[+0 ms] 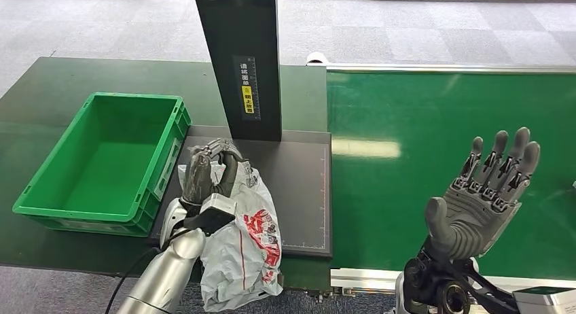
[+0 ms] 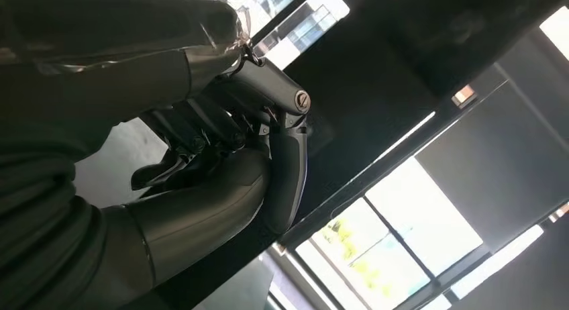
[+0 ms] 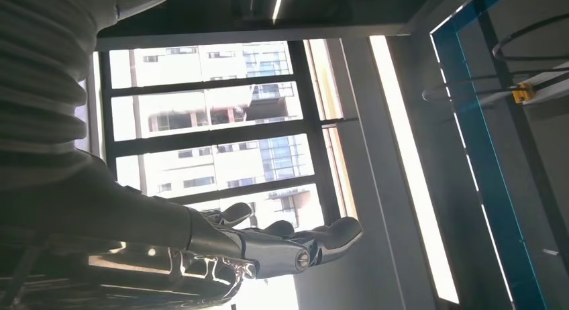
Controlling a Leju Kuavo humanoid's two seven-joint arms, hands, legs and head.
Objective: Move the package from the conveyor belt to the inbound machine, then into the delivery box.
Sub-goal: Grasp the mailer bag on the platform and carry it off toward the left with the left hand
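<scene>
A: Package (image 1: 244, 249) status?
B: My left hand (image 1: 209, 175) has fingers curled above its top; it droops off the near edge of the inbound machine (image 1: 299, 192).
A: Right?
B: My right hand (image 1: 486, 195) is raised over the conveyor belt (image 1: 407, 124), fingers spread, holding nothing. Delivery box (image 1: 102, 219) sits left.

A dark green desk (image 1: 47, 96) was seen across the left half of the head view, its far edge running along the upper left. Beyond it, a floor of grey carpet tiles (image 1: 421, 35) was spread across the top of the frame, and a strip of the same floor was seen along the bottom left. In the right wrist view, a large window with dark frames (image 3: 221, 129) was shown at the centre, with tall buildings (image 3: 201, 112) visible through it. A long ceiling light strip (image 3: 409, 169) was seen to the right of the window, and a blue frame (image 3: 480, 149) stood further right.
</scene>
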